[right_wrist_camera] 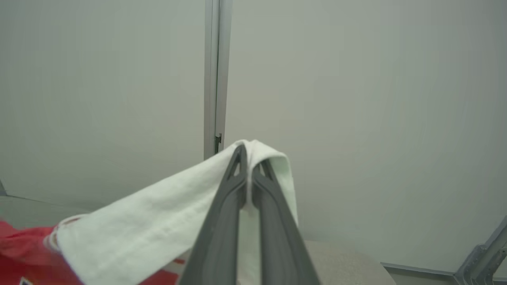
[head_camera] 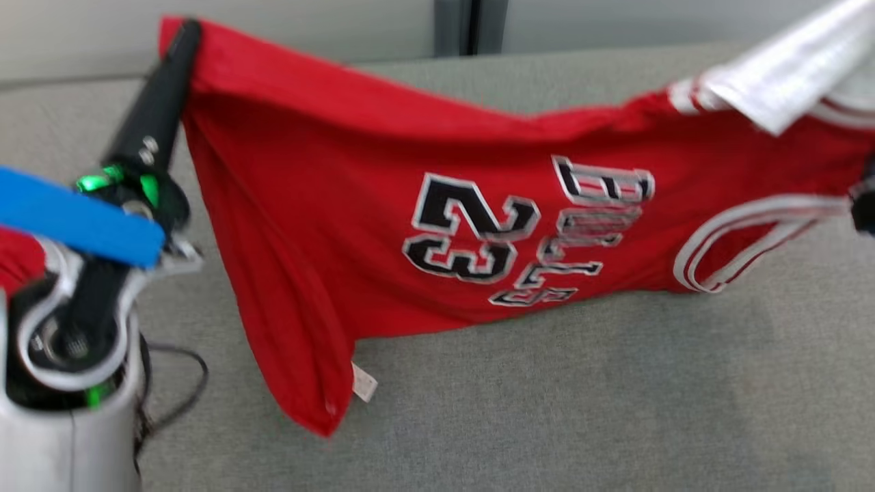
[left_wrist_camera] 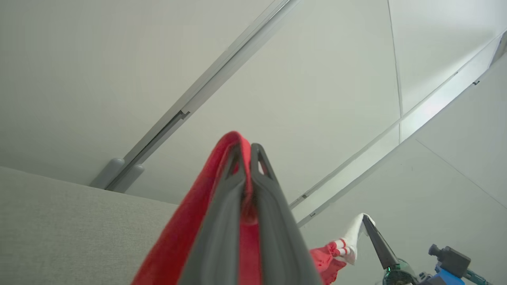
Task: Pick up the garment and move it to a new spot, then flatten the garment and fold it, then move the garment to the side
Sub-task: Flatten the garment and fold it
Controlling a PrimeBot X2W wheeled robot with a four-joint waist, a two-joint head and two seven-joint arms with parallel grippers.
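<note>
Red jersey hangs spread sideways over the grey worktop, number 23 facing the head camera. Left gripper is fully closed, pinching the red hem corner at upper left. Right gripper is fully closed on white fabric at the shoulder end. Whether the low corner touches the worktop is unclear.

Setting: a robot test lab. Indicators: plain pale wall panels joined by metal strips; a wide bench covered in grey fabric; a loose black cable lying at the bench's near left.
</note>
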